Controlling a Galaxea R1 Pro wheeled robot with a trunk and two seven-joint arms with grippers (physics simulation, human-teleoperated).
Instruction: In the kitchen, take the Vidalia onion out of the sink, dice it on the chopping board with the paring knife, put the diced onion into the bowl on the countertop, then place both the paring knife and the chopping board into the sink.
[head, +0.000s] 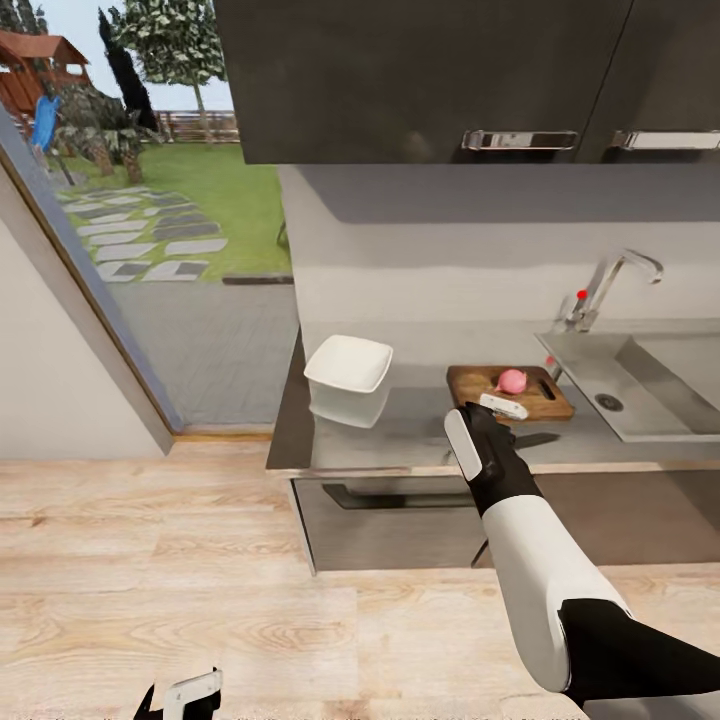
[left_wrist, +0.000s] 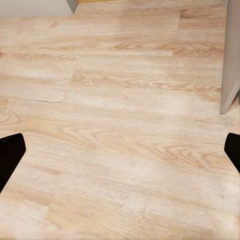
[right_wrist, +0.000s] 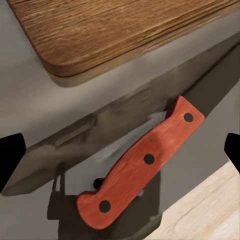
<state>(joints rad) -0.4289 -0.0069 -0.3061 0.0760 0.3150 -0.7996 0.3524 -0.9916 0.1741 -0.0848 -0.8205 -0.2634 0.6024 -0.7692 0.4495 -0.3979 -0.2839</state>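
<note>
Nearest in the head view is the white and black right arm, reaching forward to the grey reflective bench (head: 400, 440), its right end effector (head: 500, 408) hanging at the near edge of the brown rectangular wooden chopping board (head: 510, 392). On that board sits the pinkish round onion (head: 512, 381), already out of the stainless-steel sink (head: 640, 385), which lies just to the board's right below the angular steel tap (head: 612, 285). The white squarish bowl (head: 348, 365) stands on the bench well to the board's left. Low at the bottom edge, the left end effector (head: 185, 697) hangs over the pale wooden floor (head: 150, 560), far from everything.

From the left wrist view, only floorboards lie between its two dark fingertips (left_wrist: 10, 155), which stand wide apart and hold nothing.

From the right wrist view, the red-handled paring knife (right_wrist: 142, 167) lies flat on the bench just beside the board's rounded corner, apart from it, directly beneath the right end effector. Its long axis runs on a slant between the two dark fingertips (right_wrist: 11, 157), the dark blade continuing past the handle's riveted end. Those fingertips are spread wide on either side and touch nothing. The right arm is plainly the one to take the knife; I judge the coming move to be a descent straight onto the handle, with the wrist turned so the fingers close across its narrow width.
</note>
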